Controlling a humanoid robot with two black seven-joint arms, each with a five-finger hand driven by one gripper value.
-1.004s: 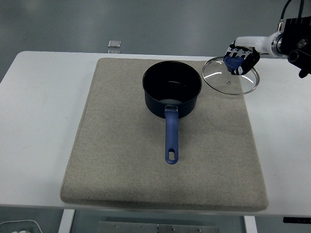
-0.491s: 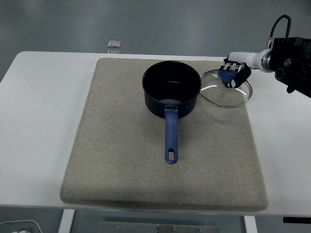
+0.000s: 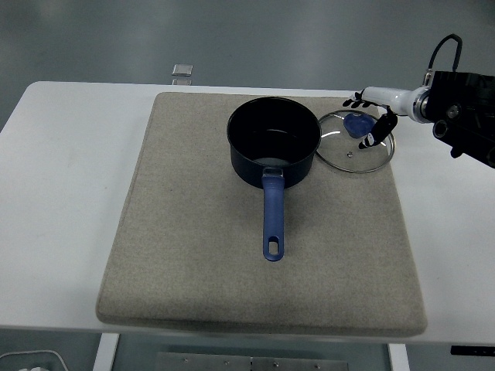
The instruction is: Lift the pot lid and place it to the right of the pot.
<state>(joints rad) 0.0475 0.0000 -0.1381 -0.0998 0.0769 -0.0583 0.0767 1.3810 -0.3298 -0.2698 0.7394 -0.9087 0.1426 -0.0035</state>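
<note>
One lid (image 3: 355,141), seemingly released, beside pot (image 3: 274,142).

pot (image 3: 274,144) on mat (image 3: 193,255); lid (image 3: 354,150) just right of it

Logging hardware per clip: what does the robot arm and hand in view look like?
Only the right arm shows: a boxy black forearm housing with a black cable looping above it, then a white cylindrical wrist section. The robot hand has thin black fingers with small white markings. No left arm is visible.
</note>
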